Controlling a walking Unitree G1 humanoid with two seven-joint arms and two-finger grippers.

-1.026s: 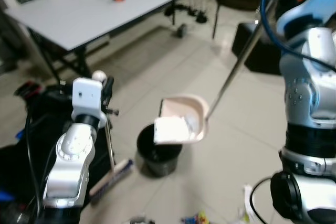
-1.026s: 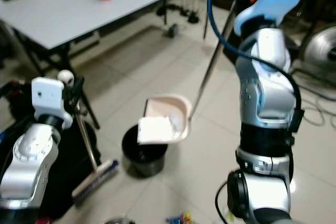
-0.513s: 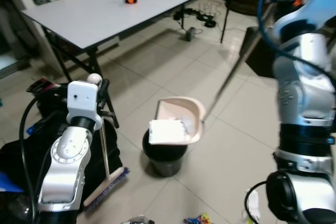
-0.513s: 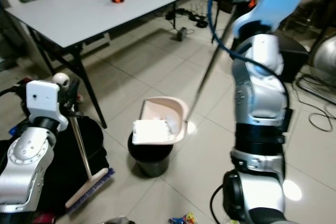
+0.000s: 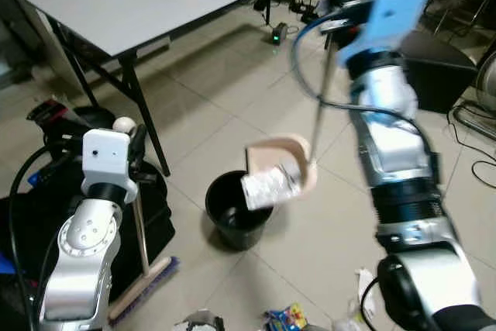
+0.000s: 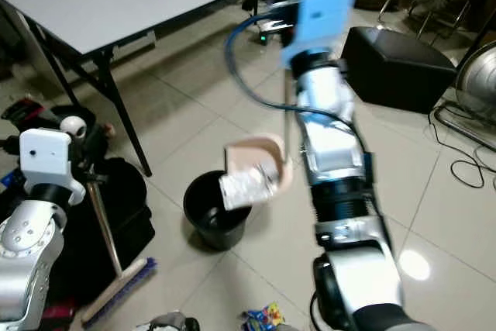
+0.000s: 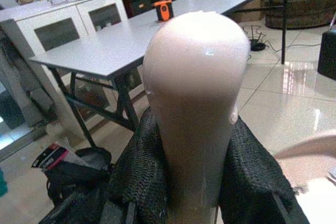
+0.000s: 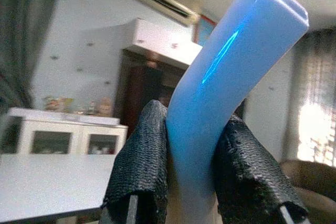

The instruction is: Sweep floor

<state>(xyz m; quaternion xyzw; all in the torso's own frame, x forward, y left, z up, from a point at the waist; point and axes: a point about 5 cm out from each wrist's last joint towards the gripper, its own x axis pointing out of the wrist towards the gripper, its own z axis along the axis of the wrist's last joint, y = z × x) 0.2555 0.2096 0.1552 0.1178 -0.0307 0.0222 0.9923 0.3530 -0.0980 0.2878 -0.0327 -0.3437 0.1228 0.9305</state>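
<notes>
The right pincer (image 8: 181, 182) was pinching the blue grip of the dustpan (image 5: 283, 172), whose pan hung well below it. Compared with a second before, the pan had tipped only slightly, and the white paper (image 5: 270, 187) was still at its lip, just over the black bin (image 5: 232, 211). Emptying looked nearly done. The left pincer (image 7: 191, 182) pinched the broom (image 5: 143, 284) handle's knob, the bristles on the floor below.
</notes>
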